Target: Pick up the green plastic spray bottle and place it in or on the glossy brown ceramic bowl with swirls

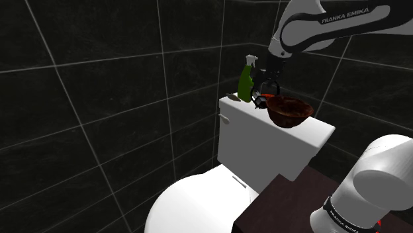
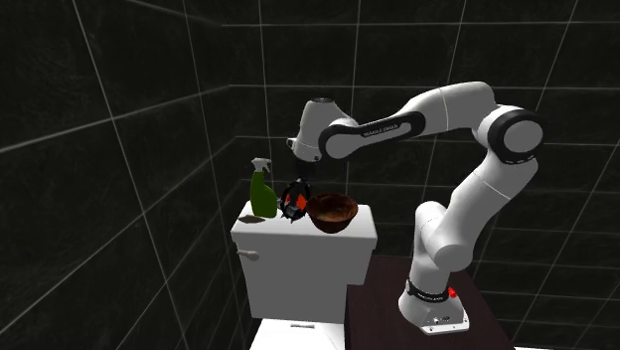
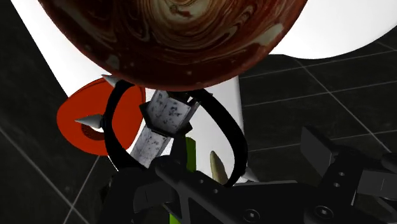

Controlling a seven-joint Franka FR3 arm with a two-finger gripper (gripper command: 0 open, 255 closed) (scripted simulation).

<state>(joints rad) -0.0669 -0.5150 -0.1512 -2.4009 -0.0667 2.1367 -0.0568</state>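
Shoulder view: green bottle (image 1: 245, 85) just beside jaws

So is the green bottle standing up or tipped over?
Standing up: the green spray bottle sits on the toilet tank, its white trigger head on top.

Set in a home bathroom. Walled on every visible side with large black tiles (image 1: 99, 99) divided by thin pale grout lines. Fitted with a white toilet (image 2: 298, 268): boxy flat-lidded white cistern (image 1: 265, 152) backed against the tiles, small white flush lever (image 1: 225, 120) on its front near an upper corner, rounded white toilet bowl (image 1: 188, 208) below.
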